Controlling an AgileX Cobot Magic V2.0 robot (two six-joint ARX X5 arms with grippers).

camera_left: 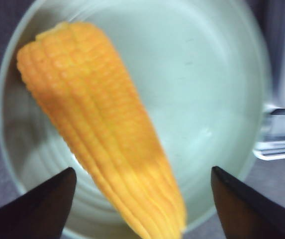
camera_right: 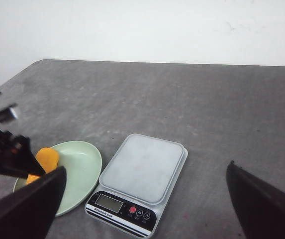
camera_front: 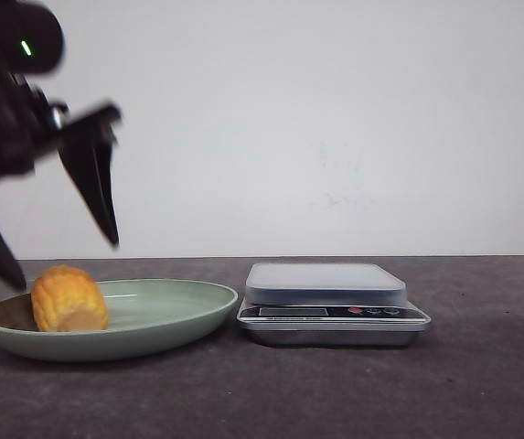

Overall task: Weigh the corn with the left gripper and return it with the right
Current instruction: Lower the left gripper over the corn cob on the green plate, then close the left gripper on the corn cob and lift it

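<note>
The corn (camera_front: pixel 68 299) lies on the left part of a pale green plate (camera_front: pixel 197 315). My left gripper (camera_front: pixel 67 262) hangs just above it, open, its two black pointed fingers spread to either side of the cob without touching it. In the left wrist view the corn (camera_left: pixel 102 129) runs slantwise across the plate (camera_left: pixel 222 74) between the open fingers of the left gripper (camera_left: pixel 144 169). My right gripper (camera_right: pixel 147 167) is open and empty, high above the table. Its view shows the corn (camera_right: pixel 47 159) partly hidden by the left gripper (camera_right: pixel 8 154).
A silver kitchen scale (camera_front: pixel 326 283) with a grey platform stands right of the plate, almost touching it. It also shows in the right wrist view (camera_right: pixel 120 204) and at the edge of the left wrist view (camera_left: pixel 281 134). The table is dark grey; a white wall is behind.
</note>
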